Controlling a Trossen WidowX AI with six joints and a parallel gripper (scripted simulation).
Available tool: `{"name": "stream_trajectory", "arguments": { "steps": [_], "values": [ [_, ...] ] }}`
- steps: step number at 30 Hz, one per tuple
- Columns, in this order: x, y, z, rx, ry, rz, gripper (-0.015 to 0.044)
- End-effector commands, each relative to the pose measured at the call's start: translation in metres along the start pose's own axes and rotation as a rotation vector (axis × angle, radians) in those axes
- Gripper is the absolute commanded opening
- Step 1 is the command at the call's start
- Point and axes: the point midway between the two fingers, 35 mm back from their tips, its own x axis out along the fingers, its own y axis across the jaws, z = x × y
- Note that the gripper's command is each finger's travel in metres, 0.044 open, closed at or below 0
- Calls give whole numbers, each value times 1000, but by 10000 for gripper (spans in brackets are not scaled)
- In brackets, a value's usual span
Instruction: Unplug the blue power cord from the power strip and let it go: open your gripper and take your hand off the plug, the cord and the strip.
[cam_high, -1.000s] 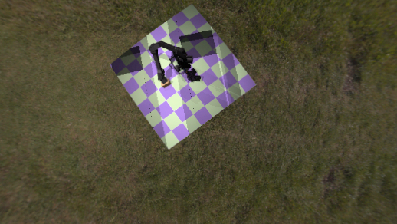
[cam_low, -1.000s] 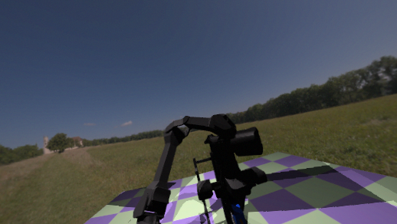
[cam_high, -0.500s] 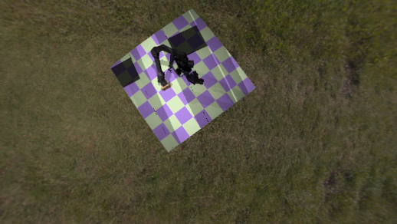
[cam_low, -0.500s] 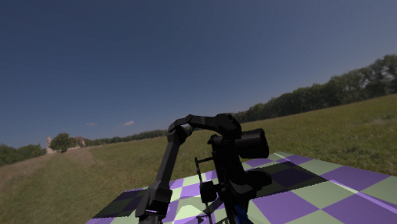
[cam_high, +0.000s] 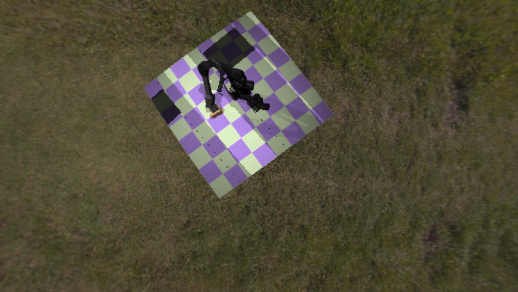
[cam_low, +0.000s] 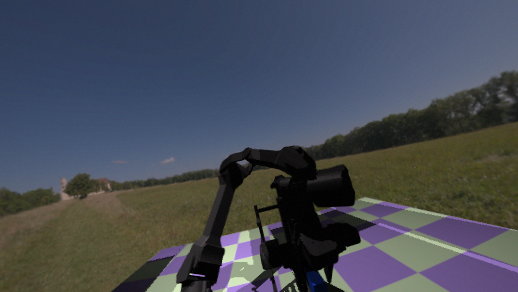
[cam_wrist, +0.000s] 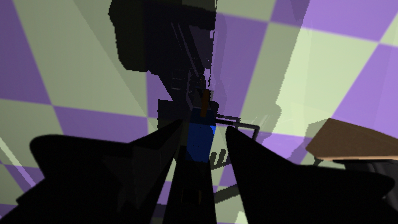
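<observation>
The blue plug (cam_wrist: 200, 144) lies between the fingertips in the wrist view, and a bit of blue (cam_low: 314, 280) shows low in the exterior view. My gripper (cam_wrist: 204, 126) is partly open around it, with a narrow gap beside the plug on each side. A short orange-brown piece (cam_wrist: 205, 102) shows just beyond the plug. A dark long piece (cam_wrist: 191, 182) runs down from the plug between the fingers; whether it is the power strip, I cannot tell. The cord cannot be made out in the dark shapes. Whether the plug sits in a socket is hidden.
The arm (cam_high: 207, 85) (cam_low: 220, 215) arches over a purple and green checkered surface (cam_high: 252, 162) (cam_low: 380, 265). A brown block (cam_wrist: 357, 140) at the arm's base shows at the right of the wrist view. A thin dark frame (cam_wrist: 257, 135) stands right of the fingers. Dark shadows cover the middle.
</observation>
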Motion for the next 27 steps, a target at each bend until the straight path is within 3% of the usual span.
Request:
{"name": "stream_trajectory", "arguments": {
  "steps": [1, 6, 11, 27],
  "values": [
    [-1, 0, 0, 3, -3, 4, 315],
    [-5, 2, 20, 4, -5, 5, 440],
    [-13, 0, 60, 3, -7, 5, 440],
    [-13, 0, 60, 3, -7, 5, 440]
  ]
}}
